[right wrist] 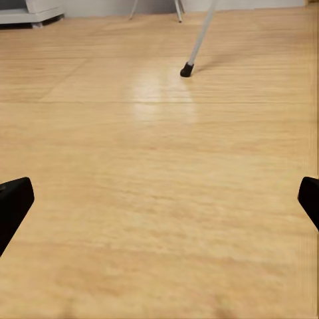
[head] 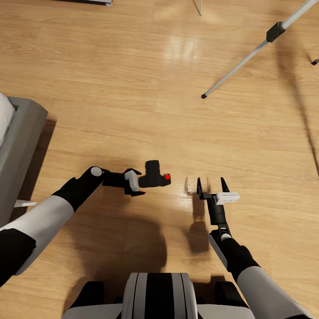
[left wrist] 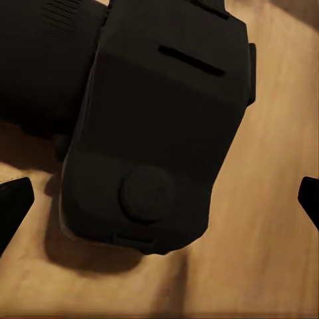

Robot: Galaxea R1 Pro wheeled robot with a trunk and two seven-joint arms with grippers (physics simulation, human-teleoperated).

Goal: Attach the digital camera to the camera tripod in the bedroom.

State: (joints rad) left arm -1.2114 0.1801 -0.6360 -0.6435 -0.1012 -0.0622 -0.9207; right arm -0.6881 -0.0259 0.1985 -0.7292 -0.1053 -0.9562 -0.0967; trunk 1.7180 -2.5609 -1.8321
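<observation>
Light plank flooring spreads under everything, with the grey bed frame well off to the outer side of the left arm. Ahead of the right gripper and well apart from it, one silver-grey leg of the camera tripod slants down to a black foot; the right wrist view looks along the floor to that same foot. The tripod's head lies beyond the picture's edge, so where the mount sits cannot be told.

That right pincer hangs released, its two dark fingers spread and nothing between them. The left gripper has the digital camera just ahead of its tips, the red button on the side away from the wrist. In the left wrist view the camera body sits between the two finger pads, yet both pads stand clear of its sides at the picture's edges, so the pincer is not yet clenched on it.

The step in hand looks like reaching to grasp the camera on the floor. To do it well, the grip should be confirmed firm before lifting, since a loose body would likely slip as the arm rises. The camera's flat underside ought to be kept facing down, ready to meet the mount, and the base should roll closer without brushing the splayed leg. The free right pincer could steady the tripod.
</observation>
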